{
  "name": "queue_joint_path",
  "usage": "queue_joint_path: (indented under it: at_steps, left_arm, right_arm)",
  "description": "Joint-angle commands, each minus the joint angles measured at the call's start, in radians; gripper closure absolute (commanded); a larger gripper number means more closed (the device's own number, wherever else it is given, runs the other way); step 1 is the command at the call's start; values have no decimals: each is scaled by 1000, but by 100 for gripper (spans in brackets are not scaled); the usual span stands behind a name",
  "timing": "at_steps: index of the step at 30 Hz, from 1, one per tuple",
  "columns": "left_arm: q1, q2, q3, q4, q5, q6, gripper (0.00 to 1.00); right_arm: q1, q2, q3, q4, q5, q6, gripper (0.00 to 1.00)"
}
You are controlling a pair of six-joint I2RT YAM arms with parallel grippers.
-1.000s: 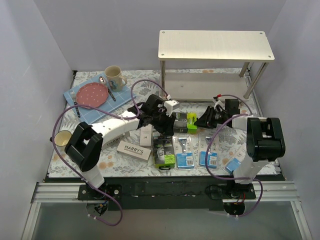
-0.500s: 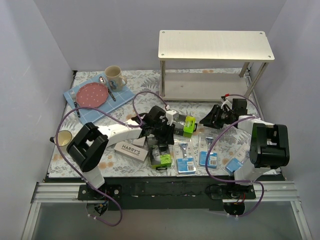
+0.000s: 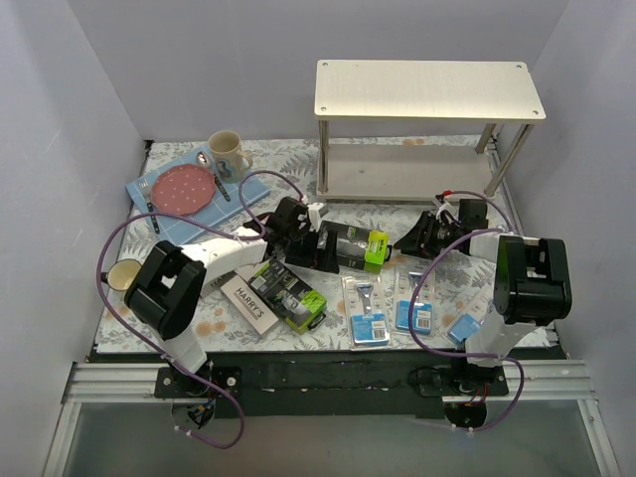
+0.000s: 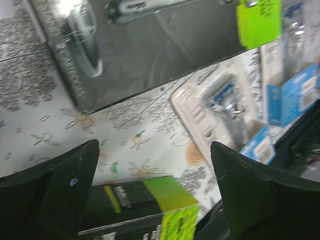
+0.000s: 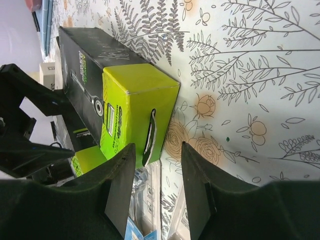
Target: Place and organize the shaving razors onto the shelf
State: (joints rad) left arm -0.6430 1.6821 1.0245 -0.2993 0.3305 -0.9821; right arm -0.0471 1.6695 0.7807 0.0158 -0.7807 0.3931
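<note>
The shelf stands at the back right, both boards bare. One black-and-lime razor box lies mid-table. A second one lies tilted against a white HARRY'S box. Blue-carded blister packs lie along the front. My left gripper hangs wide open over the cloth between the two boxes, holding nothing. My right gripper is open just off the lime end of the first box, apart from it.
A cream mug and a pink plate with cutlery sit on a blue mat at the back left. A small cup stands at the left edge. Walls close in on three sides.
My left gripper has opened and let go of the second black-and-lime box, which has swung to lie against the HARRY'S box. The gripper has pulled back a little. The right gripper shifted right and opened slightly.
</note>
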Motion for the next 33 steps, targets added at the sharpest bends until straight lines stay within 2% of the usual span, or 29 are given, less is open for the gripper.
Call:
queue_joint_path:
  at_steps: [1, 5, 8, 11, 14, 15, 19, 23, 29, 33]
  left_arm:
    - [-6, 17, 48, 78, 161, -162, 5]
    - [-6, 37, 2, 204, 261, -411, 5]
    - [-6, 73, -32, 293, 289, -506, 5]
    - [9, 129, -50, 390, 330, -587, 5]
    - [42, 180, -76, 472, 358, -720, 6]
    - [49, 185, -83, 492, 363, -769, 6]
    - [48, 197, -98, 590, 340, -883, 5]
    - [40, 199, -93, 629, 277, -943, 5]
    - [36, 197, -46, 520, 213, -983, 4]
    - [34, 206, -27, 522, 208, -998, 5]
  right_arm:
    - [18, 29, -23, 94, -77, 30, 51]
    - [42, 77, -18, 137, -100, 61, 54]
    - [73, 107, 5, 159, -130, 78, 63]
    - [75, 119, 18, 174, -161, 121, 74]
    - [64, 104, 34, 165, -196, 167, 92]
    - [59, 96, 25, 173, -216, 228, 99]
    - [58, 56, -3, 217, -264, 363, 99]
    - [79, 30, -15, 164, -276, 368, 99]
    - [125, -25, -54, 96, -285, 369, 99]
    - [154, -63, -60, 90, -293, 360, 99]
